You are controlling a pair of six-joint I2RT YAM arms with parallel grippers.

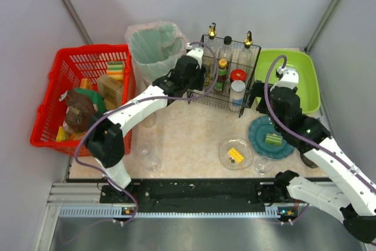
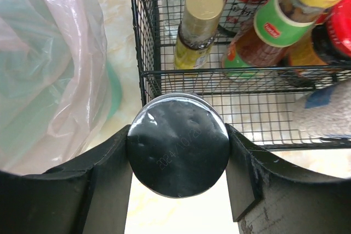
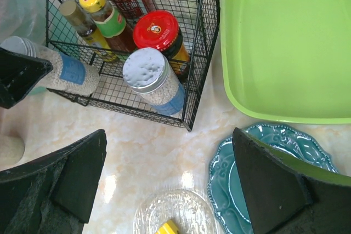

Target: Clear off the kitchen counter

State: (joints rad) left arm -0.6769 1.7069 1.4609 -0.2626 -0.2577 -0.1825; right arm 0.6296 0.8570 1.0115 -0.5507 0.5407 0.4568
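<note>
The kitchen counter [image 1: 188,136] is beige marbled stone. My left gripper [image 2: 178,160] is shut on a jar with a dark shiny lid [image 2: 178,143], holding it in the near left corner of the black wire rack [image 2: 241,72]. In the right wrist view the same jar [image 3: 57,72] shows white grains and a blue label. In the top view the left gripper [image 1: 197,69] is at the rack's [image 1: 226,80] left side. My right gripper [image 3: 169,152] is open and empty above bare counter [image 3: 164,141], between the rack [image 3: 200,53] and a teal plate [image 3: 230,173].
The rack holds bottles and jars, including a grain jar [image 3: 151,80] and a red-lidded jar [image 3: 159,31]. On the counter are a teal plate [image 1: 271,137], a glass dish [image 1: 235,154] and small glasses [image 1: 151,160]. Behind stand a green basin [image 1: 294,77], a bagged bin [image 1: 154,48] and a red basket [image 1: 85,95].
</note>
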